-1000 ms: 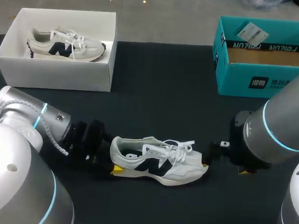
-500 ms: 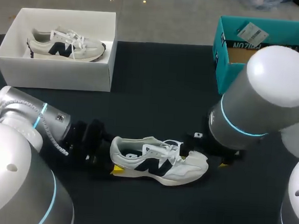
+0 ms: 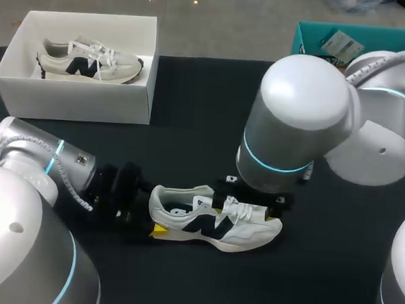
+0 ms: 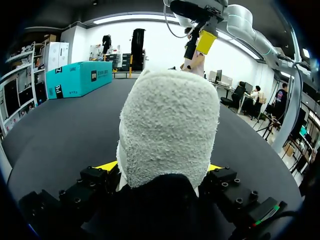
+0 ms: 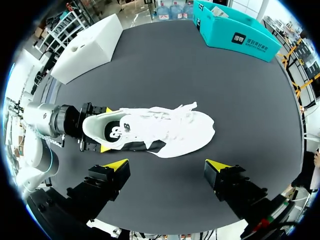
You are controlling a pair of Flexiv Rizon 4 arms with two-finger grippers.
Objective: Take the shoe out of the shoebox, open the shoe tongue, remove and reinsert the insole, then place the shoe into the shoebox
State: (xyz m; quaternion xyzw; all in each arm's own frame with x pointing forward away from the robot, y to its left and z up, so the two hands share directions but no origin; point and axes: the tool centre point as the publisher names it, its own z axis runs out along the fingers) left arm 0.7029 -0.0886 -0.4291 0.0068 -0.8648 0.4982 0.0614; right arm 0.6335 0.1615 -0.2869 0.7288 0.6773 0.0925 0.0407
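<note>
A white shoe [image 3: 215, 221] with a dark side logo lies on its sole on the black table [image 3: 212, 111], toe to the right. My left gripper [image 3: 154, 212] is at its heel; in the left wrist view the fuzzy heel [image 4: 167, 125] fills the gap and both yellow fingertips [image 4: 107, 165] press its sides. My right arm [image 3: 298, 124] hangs over the laces and hides most of its own gripper. In the right wrist view my right gripper [image 5: 165, 167] is open above the shoe [image 5: 160, 131], apart from it, with nothing between the fingers.
A white shoebox [image 3: 74, 101] at the back left holds a second matching shoe [image 3: 91, 59]. A teal box [image 3: 322, 35] stands at the back right, mostly behind my right arm. Bare black table lies between the boxes and in front of the shoe.
My right arm has swung left, from beyond the shoe's toe to over its laces. The left arm and the shoe have kept still.
</note>
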